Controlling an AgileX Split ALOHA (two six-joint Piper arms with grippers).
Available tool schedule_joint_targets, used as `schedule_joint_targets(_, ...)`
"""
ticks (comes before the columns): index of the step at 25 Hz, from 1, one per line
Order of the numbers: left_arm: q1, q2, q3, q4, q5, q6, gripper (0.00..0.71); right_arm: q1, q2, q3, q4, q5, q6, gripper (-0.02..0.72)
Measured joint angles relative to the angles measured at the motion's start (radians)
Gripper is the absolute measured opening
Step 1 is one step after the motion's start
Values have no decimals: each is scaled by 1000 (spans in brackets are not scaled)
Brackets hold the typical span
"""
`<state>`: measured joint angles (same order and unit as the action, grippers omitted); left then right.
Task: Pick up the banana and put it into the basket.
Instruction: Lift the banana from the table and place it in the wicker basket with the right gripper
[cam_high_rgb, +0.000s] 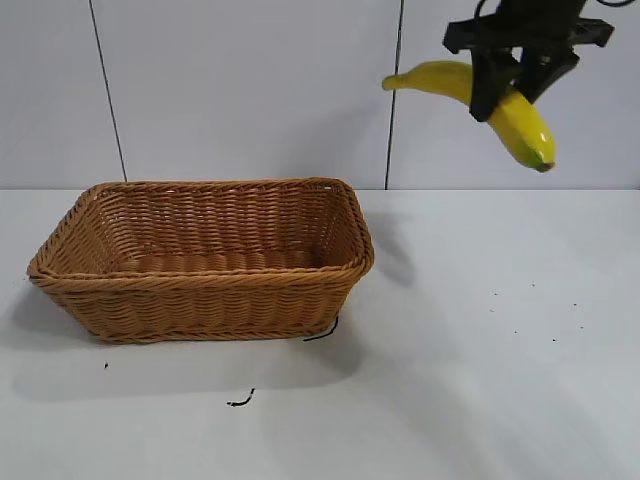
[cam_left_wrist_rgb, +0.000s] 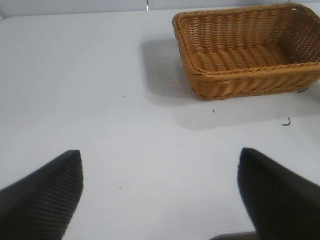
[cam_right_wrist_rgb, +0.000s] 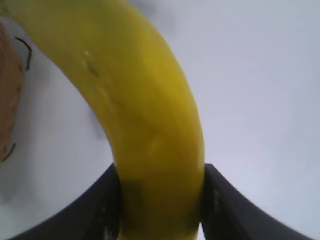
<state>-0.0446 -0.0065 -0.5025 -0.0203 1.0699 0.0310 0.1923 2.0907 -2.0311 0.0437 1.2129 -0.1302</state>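
White tabletop (cam_high_rgb: 480, 380) in front, wicker basket (cam_high_rgb: 205, 260) centre left (nothing inside), right hand (cam_high_rgb: 515, 88) upper right pinching the banana (cam_high_rgb: 520, 125) aloft, left hand (cam_left_wrist_rgb: 160, 200) spread.

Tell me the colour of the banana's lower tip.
Greenish-dark, on an otherwise bright yellow banana; it shows best in the exterior view.

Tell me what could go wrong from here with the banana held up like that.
1. The right pincer grips the banana near mid-length, tilted; it could pivot or slip.
2. It hangs high, right of the basket, over bare table; an early release would likely miss.
3. Lowered carelessly, its ends might catch the braided rim.
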Motion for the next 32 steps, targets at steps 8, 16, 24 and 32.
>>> schedule_joint_targets(8, 0, 0, 0, 0, 0, 0, 635, 171, 1, -80, 4, -30, -3, 292)
schedule_joint_targets(16, 0, 0, 0, 0, 0, 0, 635, 352, 91, -82, 12, -152, -51, 292)
schedule_joint_targets(24, 0, 0, 0, 0, 0, 0, 635, 429, 222, -82, 14, -315, -57, 292)
schedule_joint_targets(32, 0, 0, 0, 0, 0, 0, 635, 428, 306, -82, 11, -353, -66, 292)
